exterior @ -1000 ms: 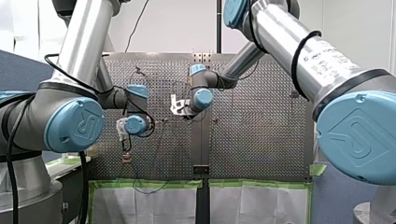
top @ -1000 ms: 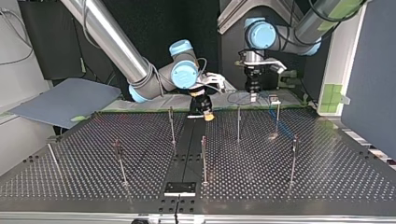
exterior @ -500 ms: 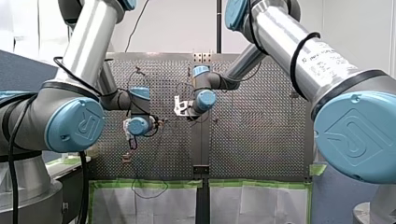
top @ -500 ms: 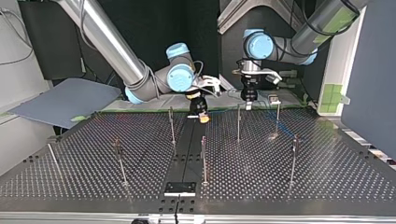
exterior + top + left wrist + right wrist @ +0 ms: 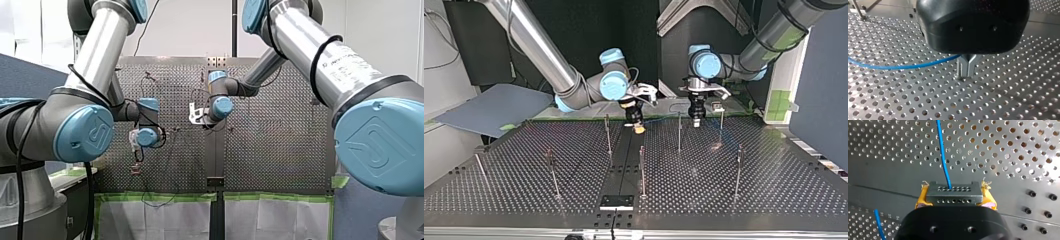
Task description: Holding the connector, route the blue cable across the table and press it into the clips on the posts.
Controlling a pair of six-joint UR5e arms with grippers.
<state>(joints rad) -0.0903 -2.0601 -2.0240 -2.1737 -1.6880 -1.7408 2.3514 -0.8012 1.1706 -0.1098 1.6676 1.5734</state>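
My right gripper (image 5: 954, 203) has its yellow pads shut on the grey connector (image 5: 953, 192). The blue cable (image 5: 943, 157) leaves the connector and runs ahead over the perforated table. In the top view my right gripper (image 5: 638, 127) hangs low at the table's far edge, near the middle. My left gripper (image 5: 696, 119) stands to its right, between two posts (image 5: 679, 131). In the left wrist view its metal fingers (image 5: 963, 71) are pressed together just above the table. The blue cable (image 5: 898, 66) runs into them from one side.
Several thin posts with clips stand across the table (image 5: 734, 205), among them one (image 5: 608, 132) close to my right gripper and another (image 5: 642, 170) in the middle. A black plate (image 5: 616, 202) lies at the near edge. A slack cable loop (image 5: 159, 202) hangs over green-taped paper.
My left gripper has come down toward the table and shifted slightly to the top view's right. My right gripper has drifted a little to that view's left with the connector.
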